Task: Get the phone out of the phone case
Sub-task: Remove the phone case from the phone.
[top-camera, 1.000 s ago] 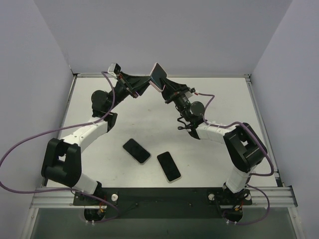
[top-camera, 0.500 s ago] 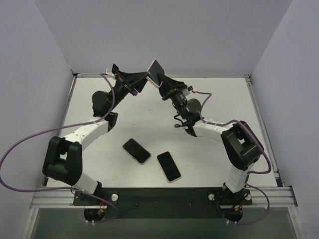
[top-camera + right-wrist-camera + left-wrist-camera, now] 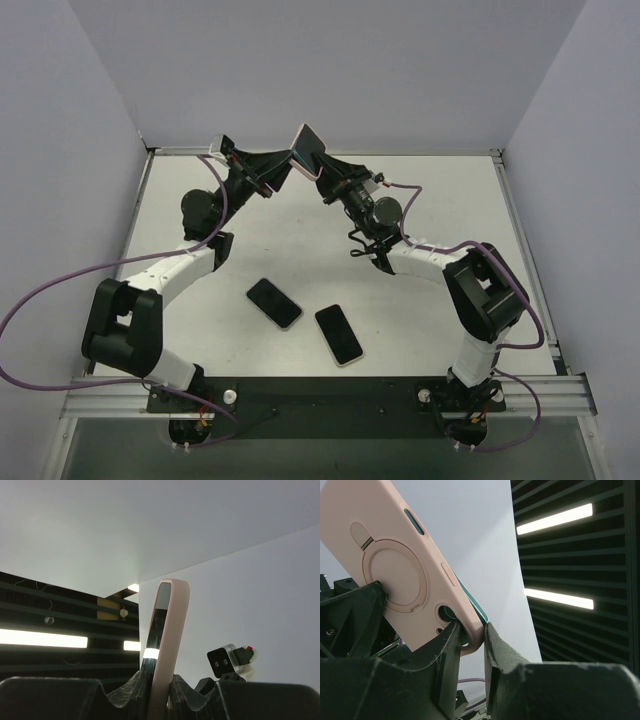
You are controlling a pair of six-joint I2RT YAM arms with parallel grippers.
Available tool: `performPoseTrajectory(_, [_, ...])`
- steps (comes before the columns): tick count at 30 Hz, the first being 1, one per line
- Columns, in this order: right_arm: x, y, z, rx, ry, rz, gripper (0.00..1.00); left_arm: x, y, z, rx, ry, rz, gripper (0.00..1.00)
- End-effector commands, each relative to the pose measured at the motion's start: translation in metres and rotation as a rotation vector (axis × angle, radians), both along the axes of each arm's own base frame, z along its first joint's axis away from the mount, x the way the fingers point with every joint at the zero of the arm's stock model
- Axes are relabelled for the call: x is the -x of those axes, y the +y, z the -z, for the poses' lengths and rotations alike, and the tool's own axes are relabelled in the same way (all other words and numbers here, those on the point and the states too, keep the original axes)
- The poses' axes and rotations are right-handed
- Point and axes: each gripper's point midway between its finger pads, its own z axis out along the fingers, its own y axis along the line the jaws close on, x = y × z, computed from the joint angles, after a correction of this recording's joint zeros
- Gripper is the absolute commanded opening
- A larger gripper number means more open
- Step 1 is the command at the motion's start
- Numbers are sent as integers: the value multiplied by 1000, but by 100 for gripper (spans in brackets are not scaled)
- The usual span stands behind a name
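Phone (image 3: 154,625) (seemingly cased) hangs between left pincer (image 3: 472,630) and right pincer (image 3: 160,677).

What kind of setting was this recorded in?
Likely a lab test cell: a white table boxed by plain walls, an aluminium rail at its near edge, strip lights overhead.

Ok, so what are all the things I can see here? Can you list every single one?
phone in a case: 1, pink case with a dark screen, held up in the air over the far side of the table
phones lying flat: 2, black, next to each other but apart, on the near middle of the table
table: 1, white, under everything
cables: a few, purple, looping out from the arms
arms: 2, black and white, bolted at the near edge
left end effector: 1, black, shut on the case's corner
right end effector: 1, black, shut on the case's edge
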Motion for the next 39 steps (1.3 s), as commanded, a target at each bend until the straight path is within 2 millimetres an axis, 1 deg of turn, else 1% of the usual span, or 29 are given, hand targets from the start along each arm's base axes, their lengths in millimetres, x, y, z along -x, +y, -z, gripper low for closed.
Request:
performPoseTrajectory(1, [54, 12, -45, -95, -201, -171, 0, 97, 20, -91, 165, -471, 82, 0])
performPoseTrajectory(3, [53, 9, -47, -93, -211, -167, 0, 95, 20, -88, 138, -478, 83, 0])
performPoseTrajectory(5, [55, 6, -50, -91, -222, -162, 0, 91, 19, -80, 103, -461, 78, 16])
performPoseTrajectory(6, [55, 4, -49, -89, -219, -159, 0, 88, 19, -76, 87, -455, 63, 31])
performPoseTrajectory(7, [54, 1, -51, -89, -223, -152, 0, 85, 21, -71, 76, -441, 52, 35])
performPoseTrajectory(8, [53, -1, -50, -91, -218, -146, 0, 84, 22, -69, 73, -440, 48, 37])
performPoseTrajectory(10, [51, -7, -52, -94, -220, -134, 0, 81, 22, -66, 74, -433, 51, 45])
performPoseTrajectory(12, [50, -9, -53, -102, -214, -129, 0, 82, 22, -66, 79, -437, 52, 49])
performPoseTrajectory(13, [49, -10, -53, -104, -212, -127, 0, 81, 22, -65, 78, -436, 53, 54])
performPoseTrajectory(15, [47, -12, -53, -105, -212, -121, 0, 79, 21, -62, 71, -429, 51, 57])
performPoseTrajectory(16, [47, -13, -54, -106, -213, -118, 0, 80, 21, -61, 68, -429, 52, 61])
performPoseTrajectory(20, [47, -13, -54, -103, -217, -115, 0, 77, 18, -56, 49, -416, 52, 63])
performPoseTrajectory(22, [47, -14, -55, -105, -217, -115, 0, 78, 16, -55, 26, -424, 54, 61])
performPoseTrajectory(24, [47, -14, -54, -103, -215, -115, 0, 75, 13, -53, -3, -419, 44, 58])
performPoseTrajectory(25, [47, -14, -54, -102, -216, -114, 0, 77, 12, -53, -19, -426, 46, 56])
performPoseTrajectory(26, [46, -14, -53, -101, -215, -112, 0, 73, 10, -50, -36, -406, 45, 53])
performPoseTrajectory(27, [46, -13, -53, -101, -213, -113, 0, 73, 9, -50, -52, -414, 38, 40])
performPoseTrajectory(28, [45, -13, -52, -101, -209, -113, 0, 75, 9, -51, -60, -420, 38, 34])
performPoseTrajectory(29, [45, -13, -52, -101, -211, -111, 0, 73, 9, -49, -68, -410, 35, 29])
performPoseTrajectory(30, [45, -13, -52, -102, -212, -111, 0, 73, 9, -48, -72, -407, 36, 19])
performPoseTrajectory(32, [45, -13, -52, -102, -212, -111, 0, 73, 8, -47, -75, -408, 37, 8])
performPoseTrajectory(34, [45, -13, -52, -100, -214, -112, 0, 72, 7, -46, -77, -402, 42, 0])
performPoseTrajectory(39, [44, -14, -52, -106, -207, -112, 0, 73, 9, -42, -64, -391, 49, 0])
